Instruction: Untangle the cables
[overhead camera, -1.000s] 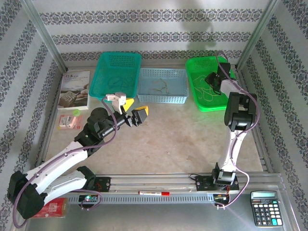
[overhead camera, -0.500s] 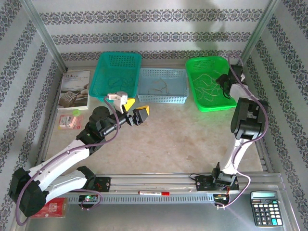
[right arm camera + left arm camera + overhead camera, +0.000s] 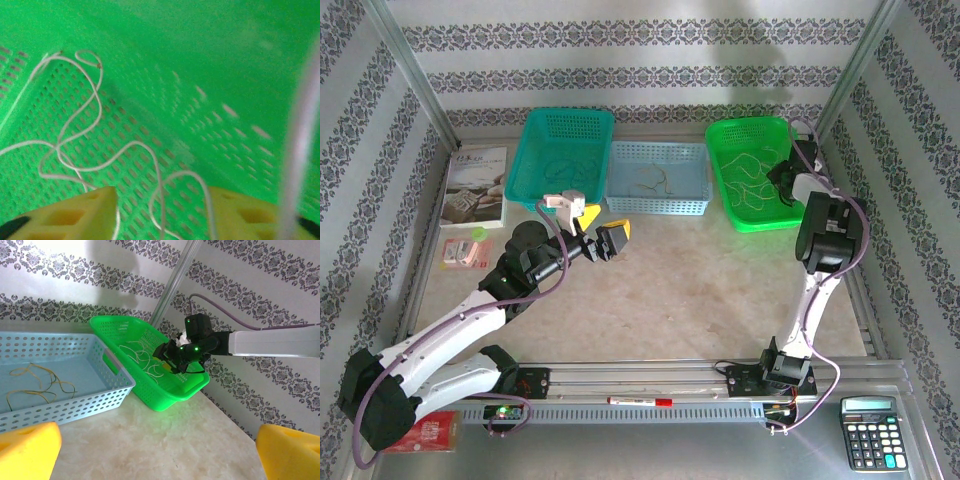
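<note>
Cables (image 3: 748, 178) are split over three baskets along the top of the overhead frame.
- Green basket (image 3: 765, 222), upper right: whitish strands (image 3: 141, 144) looped and crossing on the perforated floor.
- Blue basket (image 3: 660, 206), centre: a few yellowish strands (image 3: 650, 181).
- Teal basket (image 3: 542, 140), left of blue: dark strands (image 3: 565, 165), colour hard to tell.

Blue sits between the other two, close to both.

Around: book (image 3: 475, 187) at upper left, small pink item (image 3: 463, 252) below it, calculator (image 3: 868, 432) lower right, red pen (image 3: 640, 401) on the bottom rail.

Right arm stands upright at right, elbow high, wrist bent down into the green basket's right side. Right gripper (image 3: 162, 215) is low over the basket floor, jaws partly apart. One whitish loop runs through the gap and is not pinched.

Left arm stretches from lower left toward centre. Left gripper (image 3: 602, 228) is just in front of the teal and blue baskets, jaws fully apart and holding nothing, facing the green basket.
</note>
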Tool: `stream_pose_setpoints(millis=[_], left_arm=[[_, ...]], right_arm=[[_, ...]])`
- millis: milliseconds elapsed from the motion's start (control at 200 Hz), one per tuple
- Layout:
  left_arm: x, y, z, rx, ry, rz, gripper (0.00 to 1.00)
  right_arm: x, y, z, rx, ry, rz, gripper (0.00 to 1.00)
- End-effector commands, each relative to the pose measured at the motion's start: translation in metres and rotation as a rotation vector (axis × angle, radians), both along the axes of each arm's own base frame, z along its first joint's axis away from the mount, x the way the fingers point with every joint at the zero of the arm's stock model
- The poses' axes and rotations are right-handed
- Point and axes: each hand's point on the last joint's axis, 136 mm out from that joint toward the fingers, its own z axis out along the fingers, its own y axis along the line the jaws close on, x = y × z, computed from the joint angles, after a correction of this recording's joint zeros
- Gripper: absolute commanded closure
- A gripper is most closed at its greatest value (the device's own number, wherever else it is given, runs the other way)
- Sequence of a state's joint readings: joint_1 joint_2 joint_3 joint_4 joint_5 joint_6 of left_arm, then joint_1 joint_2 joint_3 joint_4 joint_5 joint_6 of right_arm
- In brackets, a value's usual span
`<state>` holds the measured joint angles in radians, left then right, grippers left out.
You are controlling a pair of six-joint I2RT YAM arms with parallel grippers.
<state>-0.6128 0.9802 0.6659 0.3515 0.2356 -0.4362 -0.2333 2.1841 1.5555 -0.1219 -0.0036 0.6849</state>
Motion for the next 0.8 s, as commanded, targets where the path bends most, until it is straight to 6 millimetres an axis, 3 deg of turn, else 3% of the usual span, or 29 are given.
stream_pose_setpoints(millis=[0, 150, 530, 640, 794], left_arm=[[0.002, 0.004, 0.019, -0.041, -0.037, 0.006, 0.00], [0.003, 0.005, 0.018, -0.044, -0.035, 0.009, 0.00], [0.001, 0.005, 0.021, -0.067, -0.033, 0.003, 0.00], [-0.001, 0.007, 0.021, -0.069, -0.032, 0.007, 0.00], [-0.004, 0.009, 0.021, -0.075, -0.030, 0.007, 0.00]], right_arm=[[0.021, 0.004, 0.015, 0.000, -0.068, 0.042, 0.69], [0.031, 0.017, 0.030, 0.012, -0.123, 0.110, 1.00], [0.039, 0.095, 0.102, 0.023, -0.269, 0.327, 1.00], [0.034, 0.107, 0.105, 0.042, -0.272, 0.349, 1.00], [0.023, 0.108, 0.089, 0.059, -0.240, 0.339, 1.00]])
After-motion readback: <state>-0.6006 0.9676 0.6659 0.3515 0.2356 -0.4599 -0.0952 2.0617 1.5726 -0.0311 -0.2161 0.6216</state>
